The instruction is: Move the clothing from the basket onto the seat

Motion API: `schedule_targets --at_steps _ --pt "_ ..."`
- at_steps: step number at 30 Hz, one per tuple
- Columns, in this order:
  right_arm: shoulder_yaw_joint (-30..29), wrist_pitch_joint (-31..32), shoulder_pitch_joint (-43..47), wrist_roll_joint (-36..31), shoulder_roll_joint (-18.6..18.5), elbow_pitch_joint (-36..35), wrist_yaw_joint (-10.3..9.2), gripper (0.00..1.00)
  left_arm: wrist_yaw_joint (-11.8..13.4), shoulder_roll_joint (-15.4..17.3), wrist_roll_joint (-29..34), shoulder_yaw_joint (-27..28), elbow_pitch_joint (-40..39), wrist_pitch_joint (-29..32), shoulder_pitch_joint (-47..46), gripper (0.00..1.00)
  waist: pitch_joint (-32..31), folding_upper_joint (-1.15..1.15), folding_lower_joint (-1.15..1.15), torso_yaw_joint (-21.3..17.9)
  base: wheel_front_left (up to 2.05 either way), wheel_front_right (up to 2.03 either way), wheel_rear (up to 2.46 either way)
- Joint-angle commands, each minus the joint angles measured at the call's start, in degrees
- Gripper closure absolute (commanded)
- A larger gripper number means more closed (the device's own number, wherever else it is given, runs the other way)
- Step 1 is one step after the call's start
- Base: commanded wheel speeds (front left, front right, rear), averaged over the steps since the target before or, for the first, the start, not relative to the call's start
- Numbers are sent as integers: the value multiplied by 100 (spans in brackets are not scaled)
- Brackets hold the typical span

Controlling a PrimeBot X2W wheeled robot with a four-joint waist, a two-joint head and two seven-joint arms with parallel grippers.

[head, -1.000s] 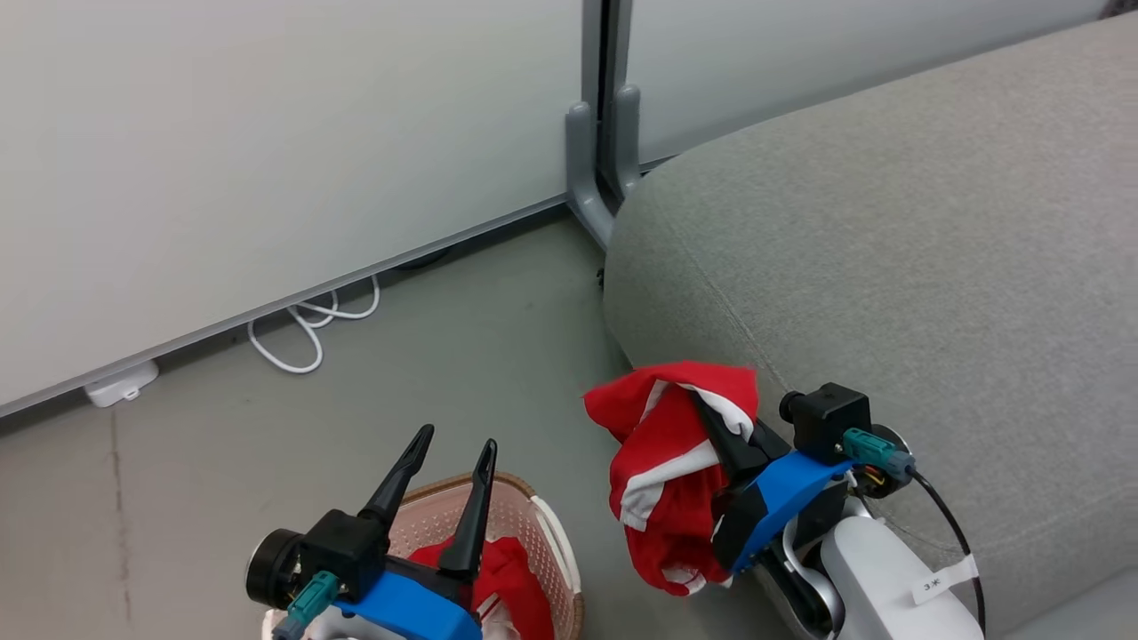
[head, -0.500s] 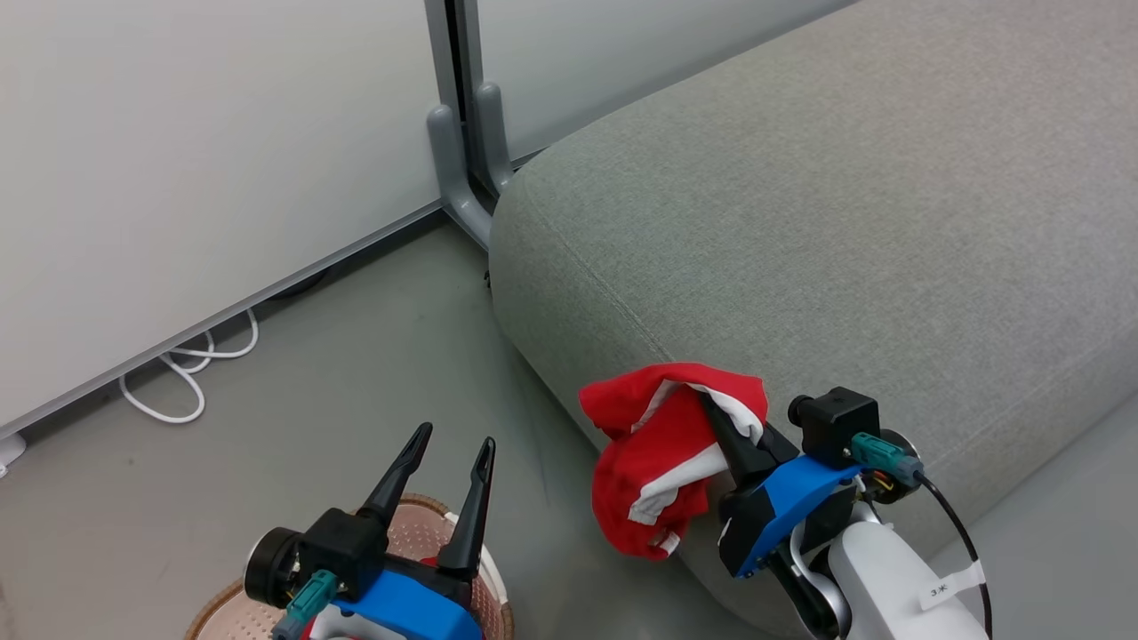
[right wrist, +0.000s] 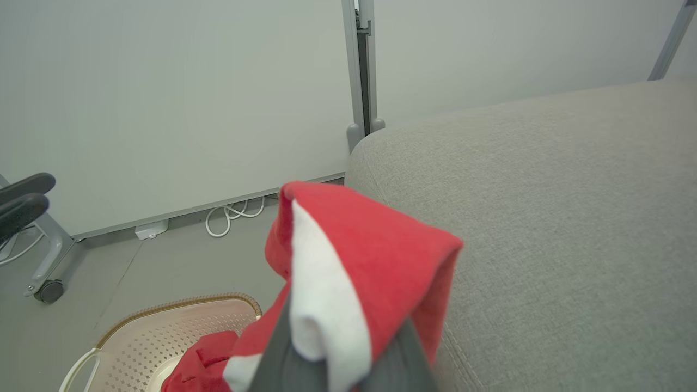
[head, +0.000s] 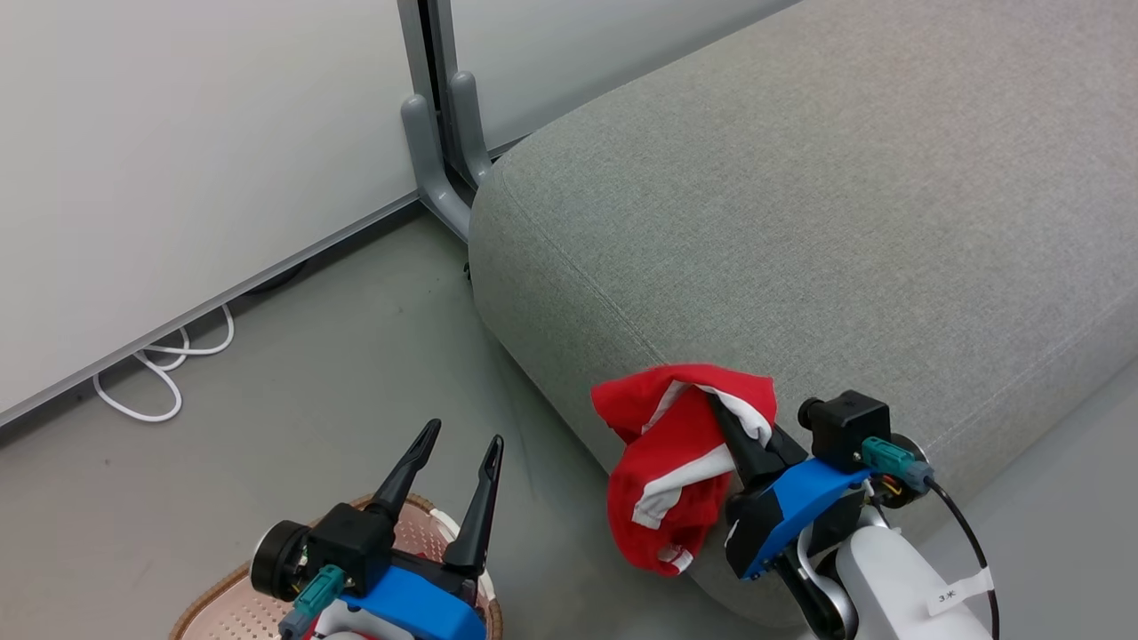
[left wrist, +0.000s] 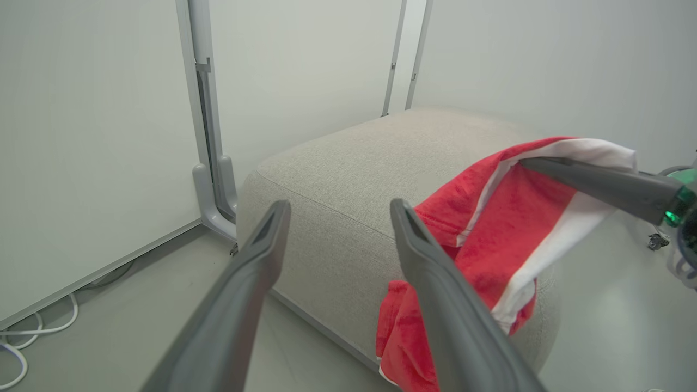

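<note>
Camera has swung right since a second ago: seat (head: 800,222) takes more of the head view, basket (head: 236,604) now at the lower-left corner. My right end effector (head: 722,418) is clamped shut on one red garment (head: 676,462), held at the seat's front edge near the corner, loose end dangling. Contact with the seat: cannot tell. My left end effector (head: 464,433) is spread wide, holding nothing, above the basket. Second red garment (right wrist: 204,359) lies in the basket.
</note>
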Motion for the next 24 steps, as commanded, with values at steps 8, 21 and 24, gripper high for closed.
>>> schedule_targets --at_steps 8,21,24 --pt "-139 96 -215 -43 -10 -52 3 100 -7 67 5 30 -41 -18 -50 0 82 0 0 19 0 0 0" --pt "-1411 876 -2009 -424 -555 -393 2 100 -7 399 132 -145 -219 -17 -447 0 932 0 0 359 0 0 0" --pt "-1675 1149 -2488 -507 -949 -457 1 100 -7 537 155 -229 -285 -17 -641 0 1255 0 0 460 0 0 0"
